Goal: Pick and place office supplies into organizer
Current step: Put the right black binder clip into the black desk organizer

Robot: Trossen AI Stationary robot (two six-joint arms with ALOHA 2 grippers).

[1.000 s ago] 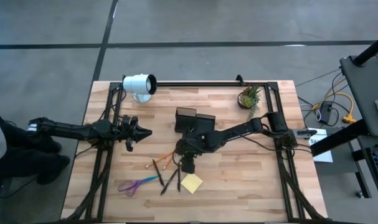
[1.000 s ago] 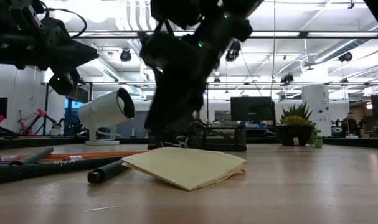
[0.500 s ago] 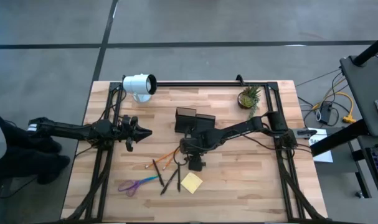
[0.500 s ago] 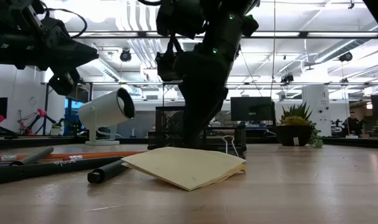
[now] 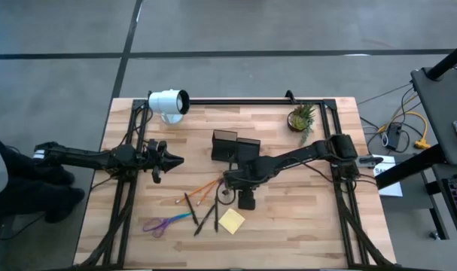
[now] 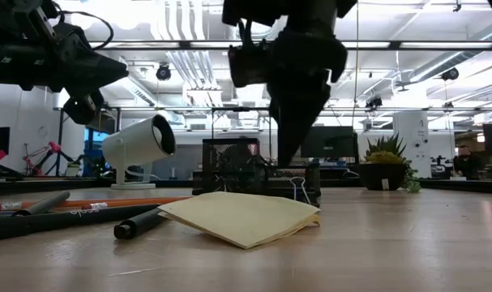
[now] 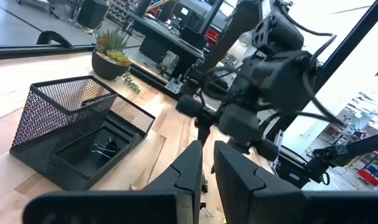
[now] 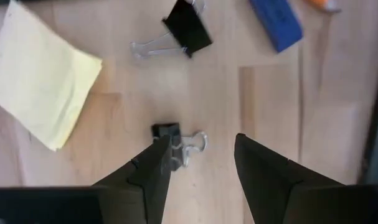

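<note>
The pens lay fanned out near the front-middle of the table, the orange ones slanting up toward the organizer and the black ones more upright, just left of the sticky pad. The scissors sat further left, blades pointing right, handles toward the left edge. The pad lay flat, turned diamond-wise to the table edge.

The right arm stretched from its base on the right across to the middle, its wrist bent so the right gripper pointed straight down at the wood, just in front of the organizer and beside the pad. Its fingers were partly open with nothing between them. A small clip lay on the table beside one finger, partly hidden by it, and a bigger black clip lay further off, near a blue item.

The left arm hung level over the table's left side, with the left gripper pinched closed and empty.

The organizer was black mesh, and one clip sat in its low tray.
</note>
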